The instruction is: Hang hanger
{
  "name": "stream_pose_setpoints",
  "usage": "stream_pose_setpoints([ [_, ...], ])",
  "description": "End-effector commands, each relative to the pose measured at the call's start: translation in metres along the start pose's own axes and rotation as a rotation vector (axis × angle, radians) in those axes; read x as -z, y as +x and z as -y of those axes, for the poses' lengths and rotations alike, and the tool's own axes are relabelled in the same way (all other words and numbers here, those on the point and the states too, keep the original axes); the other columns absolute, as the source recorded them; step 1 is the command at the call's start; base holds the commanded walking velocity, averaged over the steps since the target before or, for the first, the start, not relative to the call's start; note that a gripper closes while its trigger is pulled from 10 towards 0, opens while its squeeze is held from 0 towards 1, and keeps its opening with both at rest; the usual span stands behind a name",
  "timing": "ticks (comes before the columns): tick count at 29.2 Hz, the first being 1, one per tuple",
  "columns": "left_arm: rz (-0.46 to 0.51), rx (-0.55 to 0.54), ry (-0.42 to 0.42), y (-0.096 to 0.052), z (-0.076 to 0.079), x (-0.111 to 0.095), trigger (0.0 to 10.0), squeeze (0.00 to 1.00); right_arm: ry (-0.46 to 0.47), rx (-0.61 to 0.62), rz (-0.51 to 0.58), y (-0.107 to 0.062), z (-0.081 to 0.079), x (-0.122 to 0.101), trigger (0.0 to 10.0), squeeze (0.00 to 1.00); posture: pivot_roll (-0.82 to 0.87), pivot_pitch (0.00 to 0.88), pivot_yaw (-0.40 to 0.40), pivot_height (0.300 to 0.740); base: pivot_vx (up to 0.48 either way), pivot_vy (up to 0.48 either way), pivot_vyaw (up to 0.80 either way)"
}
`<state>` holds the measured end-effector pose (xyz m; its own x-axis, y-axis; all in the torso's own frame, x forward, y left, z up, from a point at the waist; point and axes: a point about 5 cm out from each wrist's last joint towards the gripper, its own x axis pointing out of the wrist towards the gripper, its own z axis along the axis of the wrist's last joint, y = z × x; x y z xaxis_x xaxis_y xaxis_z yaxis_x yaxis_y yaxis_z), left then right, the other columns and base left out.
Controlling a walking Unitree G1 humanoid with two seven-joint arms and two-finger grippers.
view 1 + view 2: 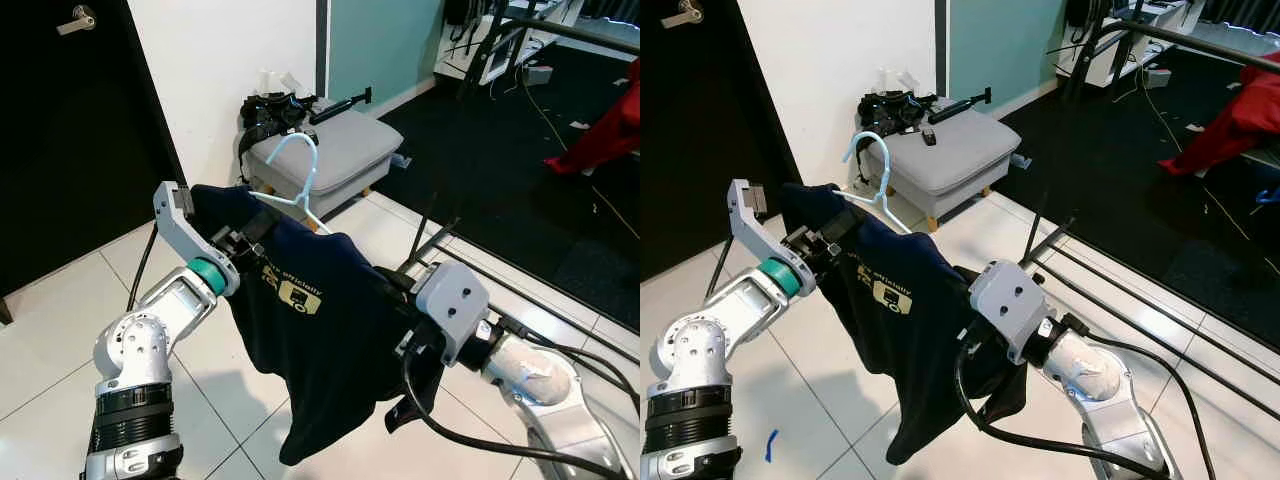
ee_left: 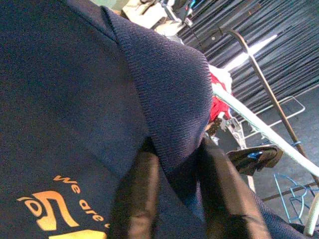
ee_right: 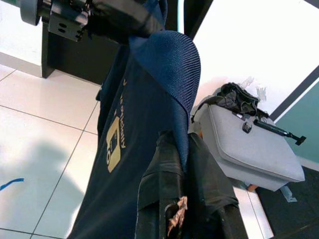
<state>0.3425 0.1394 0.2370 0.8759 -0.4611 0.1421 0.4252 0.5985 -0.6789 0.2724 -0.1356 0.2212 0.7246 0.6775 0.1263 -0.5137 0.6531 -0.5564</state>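
A dark navy T-shirt [image 1: 320, 340] with a yellow print hangs on a light blue hanger [image 1: 300, 165], whose hook sticks up above the collar. My left gripper [image 1: 240, 245] is shut on the shirt's left shoulder over the hanger arm; in the left wrist view its black fingers [image 2: 139, 199] pinch the ribbed navy fabric. My right gripper [image 1: 405, 300] is shut on the shirt's other shoulder, and its fingers [image 3: 164, 194] clamp the fabric edge. A dark clothes rail [image 1: 560, 25] crosses the upper right, with a red garment [image 1: 610, 130] beyond it.
A grey footstool [image 1: 335, 150] with black gear on top stands against the white wall ahead. A black door [image 1: 60, 130] is at the left. The rack's thin uprights [image 1: 440, 215] meet the tiled floor beside a dark carpet at the right.
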Motion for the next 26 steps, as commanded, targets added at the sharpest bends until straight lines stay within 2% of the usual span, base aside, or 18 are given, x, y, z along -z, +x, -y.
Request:
stream_pose_setpoints([
  [1, -0.004, -0.022, 0.024, -0.002, -0.001, 0.0, 0.0, 0.0, -0.01, 0.005, 0.049, 0.001, -0.002, -0.008, 10.0, 0.0, -0.29, 0.123, 0.124, 0.74, 0.0, 0.0, 0.0],
  [5, -0.016, -0.062, 0.072, -0.002, -0.004, 0.001, 0.0, 0.0, -0.008, 0.007, 0.051, 0.001, -0.003, -0.008, 10.0, 0.0, -0.29, 0.123, 0.126, 0.74, 0.0, 0.0, 0.0],
  [8, 0.007, -0.234, 0.253, -0.001, -0.016, -0.006, 0.0, 0.0, -0.012, 0.013, 0.04, 0.0, -0.001, -0.006, 10.0, 0.0, -0.29, 0.127, 0.129, 0.74, 0.0, 0.0, 0.0],
  [9, 0.007, -0.234, 0.253, -0.001, -0.016, -0.006, 0.0, 0.0, -0.012, 0.013, 0.04, 0.0, -0.001, -0.006, 10.0, 0.0, -0.29, 0.127, 0.129, 0.74, 0.0, 0.0, 0.0],
  [10, 0.041, -0.326, 0.348, -0.003, -0.022, -0.012, 0.0, 0.0, -0.017, 0.014, 0.023, -0.003, 0.0, -0.004, 10.0, 0.0, -0.29, 0.128, 0.129, 0.74, 0.0, 0.0, 0.0],
  [11, 0.041, -0.326, 0.348, -0.003, -0.022, -0.012, 0.0, 0.0, -0.017, 0.014, 0.023, -0.003, 0.0, -0.004, 10.0, 0.0, -0.29, 0.128, 0.129, 0.74, 0.0, 0.0, 0.0],
  [12, 0.074, -0.399, 0.456, -0.004, -0.025, -0.018, 0.0, 0.0, -0.026, 0.013, 0.0, -0.007, 0.001, 0.0, 10.0, 0.0, -0.29, 0.131, 0.128, 0.74, 0.0, 0.0, 0.0],
  [13, 0.074, -0.399, 0.456, -0.004, -0.025, -0.018, 0.0, 0.0, -0.026, 0.013, 0.0, -0.007, 0.001, 0.0, 10.0, 0.0, -0.29, 0.131, 0.128, 0.74, 0.0, 0.0, 0.0],
  [14, 0.121, -0.48, 0.585, -0.007, -0.027, -0.026, 0.3, 0.0, -0.04, 0.008, -0.05, -0.016, 0.003, 0.007, 10.0, 0.0, -0.29, 0.132, 0.127, 0.74, 0.0, 0.0, 0.0],
  [17, 0.153, -0.524, 0.664, -0.009, -0.028, -0.031, 0.3, 0.0, -0.05, 0.003, -0.083, -0.022, 0.004, 0.012, 10.0, 0.0, -0.29, 0.132, 0.127, 0.74, 0.0, 0.0, 0.0],
  [18, 0.183, -0.581, 0.735, -0.012, -0.029, -0.036, 7.5, 0.0, -0.067, 0.002, -0.134, -0.032, 0.006, 0.019, 10.0, 0.0, -0.29, 0.136, 0.127, 0.74, 0.0, 0.0, 0.0],
  [19, 0.183, -0.581, 0.735, -0.012, -0.029, -0.036, 7.5, 0.0, -0.067, 0.002, -0.134, -0.032, 0.006, 0.019, 10.0, 0.0, -0.29, 0.136, 0.127, 0.74, 0.0, 0.0, 0.0],
  [20, 0.198, -0.644, 0.794, -0.015, -0.031, -0.041, 3.3, 0.0, -0.091, 0.022, -0.197, -0.046, 0.011, 0.027, 10.0, 0.0, -0.29, 0.139, 0.131, 0.74, 0.0, 0.0, 0.0],
  [21, 0.198, -0.644, 0.794, -0.015, -0.031, -0.041, 3.3, 0.0, -0.091, 0.022, -0.197, -0.046, 0.011, 0.027, 10.0, 0.0, -0.29, 0.139, 0.131, 0.74, 0.0, 0.0, 0.0],
  [22, 0.195, -0.683, 0.847, -0.017, -0.033, -0.044, 1.6, 0.0, -0.111, 0.055, -0.239, -0.056, 0.017, 0.031, 10.0, 0.0, -0.29, 0.14, 0.135, 0.74, 0.0, 0.0, 0.0],
  [23, 0.195, -0.683, 0.847, -0.017, -0.033, -0.044, 1.6, 0.0, -0.111, 0.055, -0.239, -0.056, 0.017, 0.031, 10.0, 0.0, -0.29, 0.14, 0.135, 0.74, 0.0, 0.0, 0.0],
  [24, 0.193, -0.707, 0.882, -0.019, -0.034, -0.046, 0.5, 0.0, -0.124, 0.078, -0.265, -0.063, 0.021, 0.033, 10.0, 0.0, -0.29, 0.14, 0.135, 0.74, 0.0, 0.0, 0.0],
  [26, 0.193, -0.707, 0.882, -0.019, -0.034, -0.046, 0.5, 0.0, -0.124, 0.078, -0.265, -0.063, 0.021, 0.033, 10.0, 0.0, -0.29, 0.14, 0.135, 0.74, 0.0, 0.0, 0.0],
])
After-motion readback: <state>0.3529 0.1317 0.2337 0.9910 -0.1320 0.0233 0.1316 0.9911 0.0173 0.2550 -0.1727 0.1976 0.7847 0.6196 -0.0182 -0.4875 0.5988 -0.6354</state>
